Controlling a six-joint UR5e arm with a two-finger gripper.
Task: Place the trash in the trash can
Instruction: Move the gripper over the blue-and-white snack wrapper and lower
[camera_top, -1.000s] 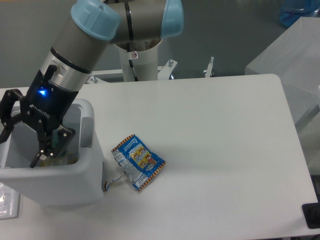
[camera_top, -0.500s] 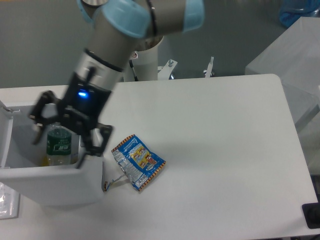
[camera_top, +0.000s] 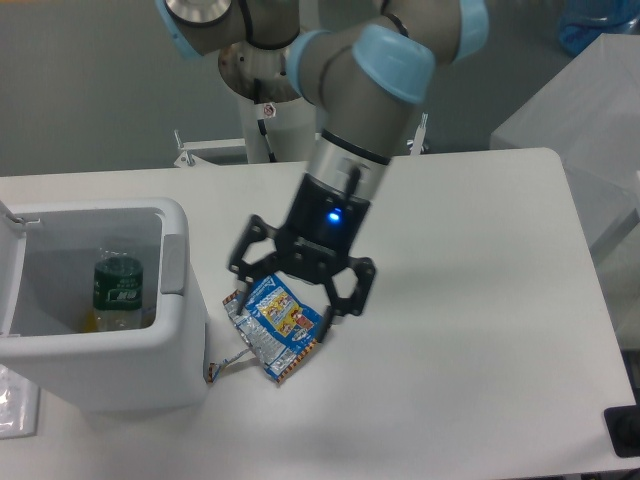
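Observation:
The white trash can stands at the left with its lid swung open. Inside it a small clear bottle with a green label stands upright. A crumpled blue snack wrapper with silver edges lies on the table just right of the can. My gripper hangs open right above the wrapper, one finger on its left and one on its right. Nothing is held between the fingers.
A torn strip of wrapper sticks out near the can's lower right corner. A grey box stands past the table's right edge. A dark object sits at the lower right corner.
The arm has swung right from over the trash can to above the wrapper. The bottle stays inside the can, free of the gripper.

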